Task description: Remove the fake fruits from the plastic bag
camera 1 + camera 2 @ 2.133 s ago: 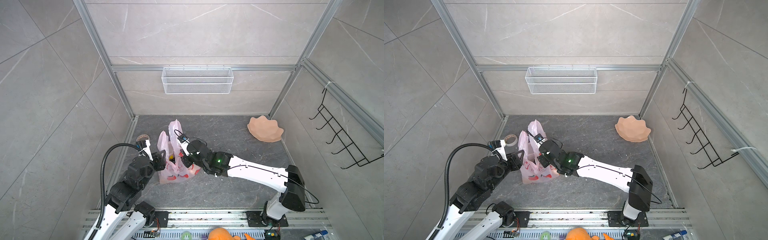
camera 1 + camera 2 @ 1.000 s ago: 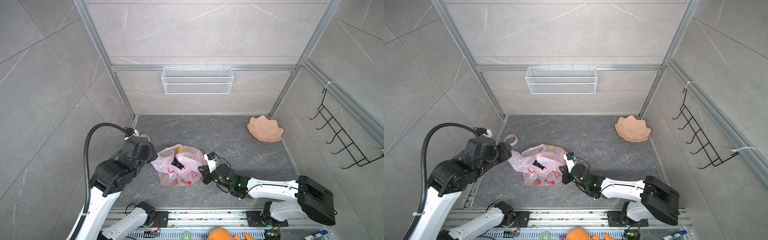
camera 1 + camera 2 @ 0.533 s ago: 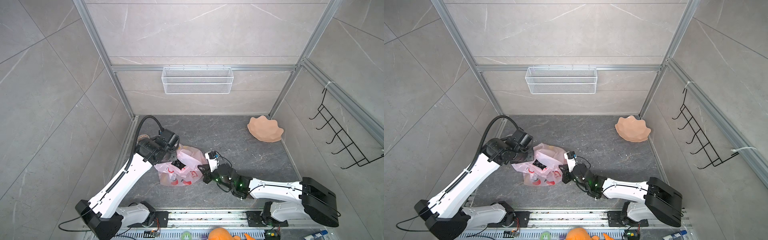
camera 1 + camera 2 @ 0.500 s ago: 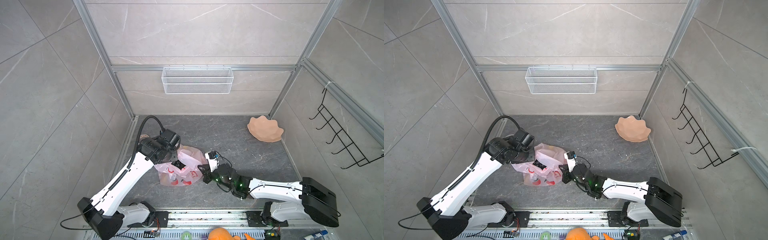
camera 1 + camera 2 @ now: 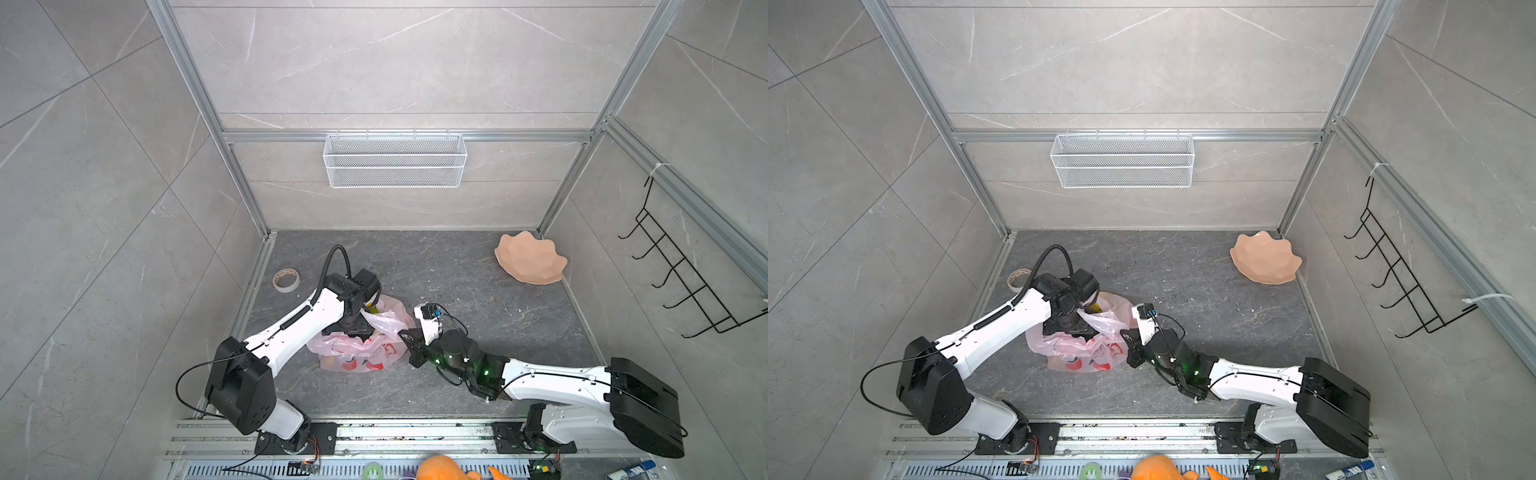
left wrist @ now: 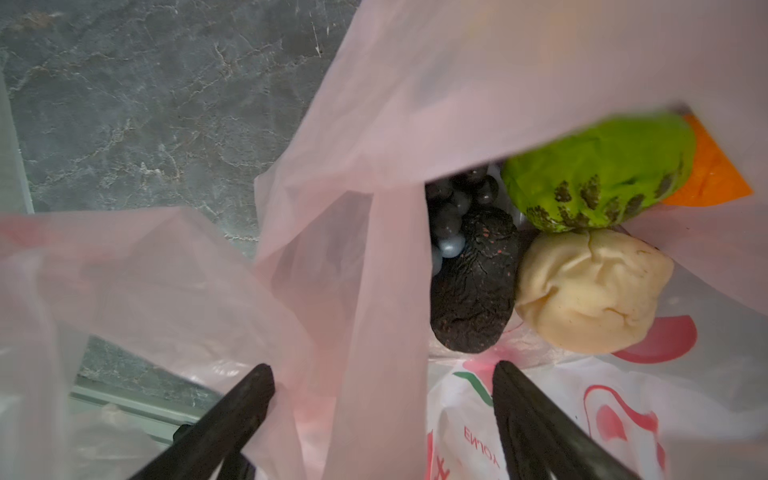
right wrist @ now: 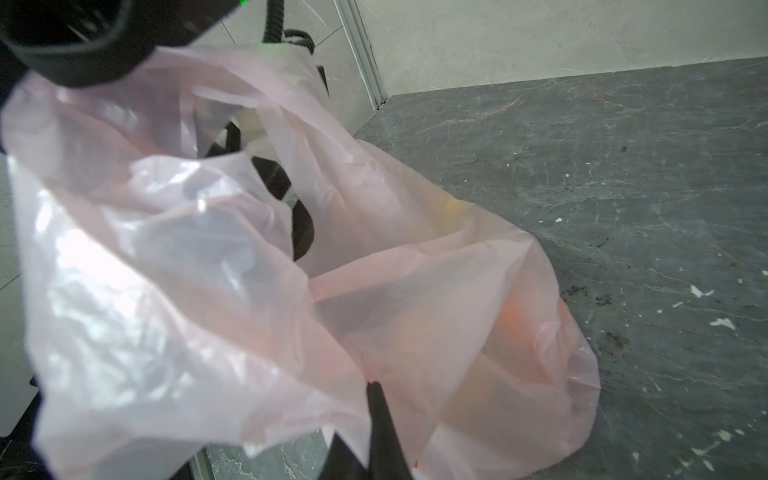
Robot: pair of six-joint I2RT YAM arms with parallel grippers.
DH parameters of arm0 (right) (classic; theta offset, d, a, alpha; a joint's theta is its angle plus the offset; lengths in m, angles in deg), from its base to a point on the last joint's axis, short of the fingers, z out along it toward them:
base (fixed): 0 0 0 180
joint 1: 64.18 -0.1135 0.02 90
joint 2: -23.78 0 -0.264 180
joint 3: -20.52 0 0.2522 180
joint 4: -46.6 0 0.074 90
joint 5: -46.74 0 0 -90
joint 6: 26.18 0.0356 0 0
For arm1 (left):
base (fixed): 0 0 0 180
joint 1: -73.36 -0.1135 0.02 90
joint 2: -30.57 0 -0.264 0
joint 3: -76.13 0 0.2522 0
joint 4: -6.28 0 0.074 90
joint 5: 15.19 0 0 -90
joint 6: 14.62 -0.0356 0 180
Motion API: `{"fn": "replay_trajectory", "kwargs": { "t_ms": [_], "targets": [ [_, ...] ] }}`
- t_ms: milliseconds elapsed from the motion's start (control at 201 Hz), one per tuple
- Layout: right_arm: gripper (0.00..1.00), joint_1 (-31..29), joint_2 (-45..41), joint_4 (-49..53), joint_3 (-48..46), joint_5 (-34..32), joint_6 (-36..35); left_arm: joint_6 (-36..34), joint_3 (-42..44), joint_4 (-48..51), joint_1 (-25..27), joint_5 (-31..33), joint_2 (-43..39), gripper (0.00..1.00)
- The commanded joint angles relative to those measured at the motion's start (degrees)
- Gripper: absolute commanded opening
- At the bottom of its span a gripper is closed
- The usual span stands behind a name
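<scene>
Pink film of the plastic bag [image 7: 415,291] is pinched at its rim by the clenched right gripper [image 7: 371,386], low over the grey floor [image 7: 623,166]. Just past that gripper, the left gripper [image 6: 382,368] points down into the bag's mouth. Its jaws are released and wide apart, with a loose strip of film draped between the fingers [image 6: 241,399] and nothing grasped. Directly ahead of them the fake fruits [image 6: 540,291] lie inside the bag. A dark avocado [image 6: 473,282] is nearest, with a cream piece [image 6: 594,291] touching its side. Beyond the avocado is a black grape bunch [image 6: 457,203], then a bumpy green fruit [image 6: 594,174] with an orange piece [image 6: 710,174] at its far edge. Farther beyond the left gripper a tape roll [image 5: 286,279] lies by the wall rail. Well apart from both grippers, a peach plate [image 5: 530,259] sits near the far corner.
</scene>
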Motion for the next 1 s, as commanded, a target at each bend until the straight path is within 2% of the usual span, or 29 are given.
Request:
{"fn": "replay_trajectory", "kwargs": {
  "t_ms": [0,80,139,209,299,428,508,632,737,836,911,996],
  "targets": [
    [0.0,-0.4,-1.9,-1.4,-1.3,-1.3,-1.3,-1.1,1.8,-4.2,-1.5,-2.5,2.0,0.83],
    [0.0,-0.5,-2.9,1.0,-1.3,-4.9,-0.5,-0.5,3.9,-6.0,-3.1,-3.5,1.5,0.67],
    [0.0,0.3,-4.0,2.1,-2.2,-6.7,0.3,-0.2,6.1,-8.2,-4.7,-4.2,-0.5,0.45],
    [0.0,2.6,-4.9,1.1,-3.6,-5.4,1.1,-0.2,8.9,-11.8,-7.4,-6.4,-4.3,0.2],
    [0.0,7.6,-5.0,-0.1,-4.3,-0.4,3.3,-0.5,12.1,-17.6,-12.3,-10.9,-10.0,0.0],
    [0.0,16.4,-1.5,-6.1,-4.4,9.6,8.4,0.0,15.7,-30.7,-22.1,-22.8,-17.7,0.0],
    [0.0,18.7,1.6,-9.9,-3.3,13.1,9.7,2.2,16.4,-39.1,-27.3,-30.5,-19.1,0.0],
    [0.01,22.6,6.2,-15.4,-3.5,16.5,14.0,7.4,17.4,-52.2,-29.9,-38.2,-19.4,0.0],
    [0.05,26.9,10.1,-19.0,-5.4,19.6,19.3,10.0,20.4,-60.2,-30.1,-41.1,-19.2,0.0],
    [0.3,28.0,10.6,-15.9,-6.2,20.3,19.9,8.0,23.1,-60.5,-29.9,-41.1,-18.7,0.0],
    [0.51,27.8,6.3,-10.1,-6.4,21.7,17.1,5.7,25.0,-58.4,-29.3,-39.3,-19.3,0.0],
    [0.63,26.5,-2.2,2.0,-4.7,20.7,11.6,2.7,26.7,-55.4,-27.5,-35.2,-21.0,0.0]
  ]
}}
